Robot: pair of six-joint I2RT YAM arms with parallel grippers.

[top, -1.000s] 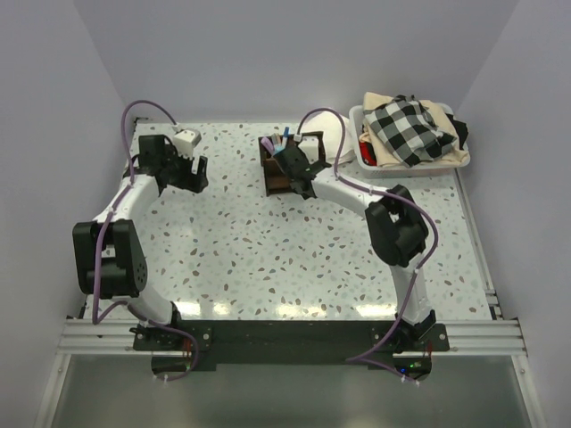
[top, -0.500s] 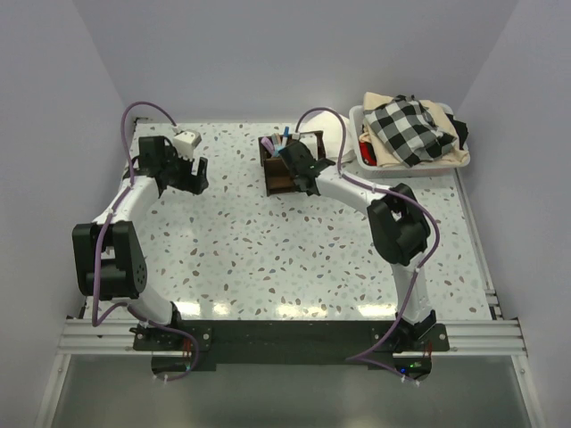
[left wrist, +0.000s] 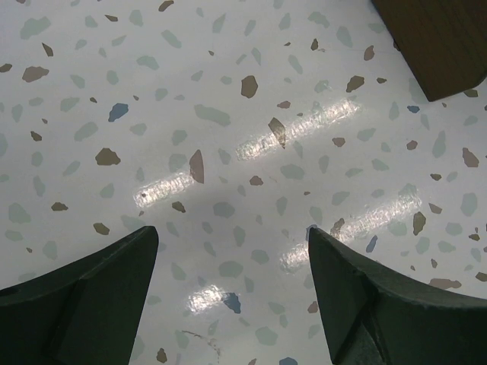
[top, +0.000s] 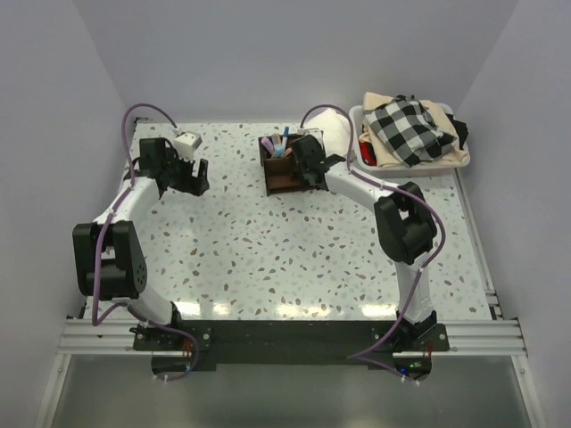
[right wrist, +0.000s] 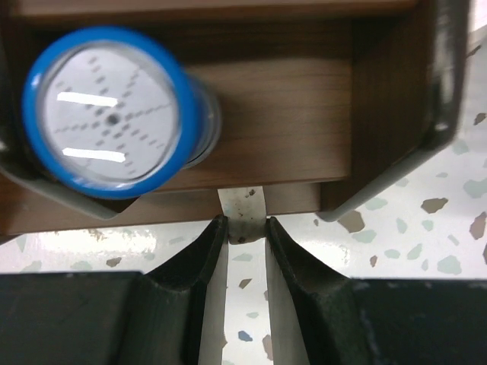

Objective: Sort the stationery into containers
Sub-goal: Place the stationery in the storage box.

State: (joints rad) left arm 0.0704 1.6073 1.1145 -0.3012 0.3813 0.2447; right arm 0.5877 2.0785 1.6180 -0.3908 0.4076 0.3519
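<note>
The organizer (top: 277, 178) is a small dark brown wooden box standing at the far middle of the speckled desk (top: 241, 232). It is open at the top, and wooden walls divide it into compartments. From above, a few pens (top: 284, 141) stand upright in its far end, with pink and blue tips showing; they are too small there to tell apart further.

The right end effector (top: 308, 165) is over the right part of the organizer. In the right wrist view its fingers (right wrist: 190, 258) are clenched almost together on a thin white piece (right wrist: 242, 199). The piece sticks out past the tips and lies across the lower wooden edge of the organizer (right wrist: 289, 122). It is narrow and pale with a small dark fleck; what kind of stationery it is cannot be told. To the left of it a wide round container, like a glue stick, stands in a compartment and is seen end-on, with a bright blue rim around a white cap face.

The left end effector (top: 194, 174) is well apart from the organizer at the far left. Its fingers are spread wide and released over bare desk, holding nothing (left wrist: 232, 236). A corner of the organizer (left wrist: 434, 38) shows at the upper right of its view.

A white bin (top: 462, 162) holding a checkered cloth (top: 406, 125) sits in the far right corner.
</note>
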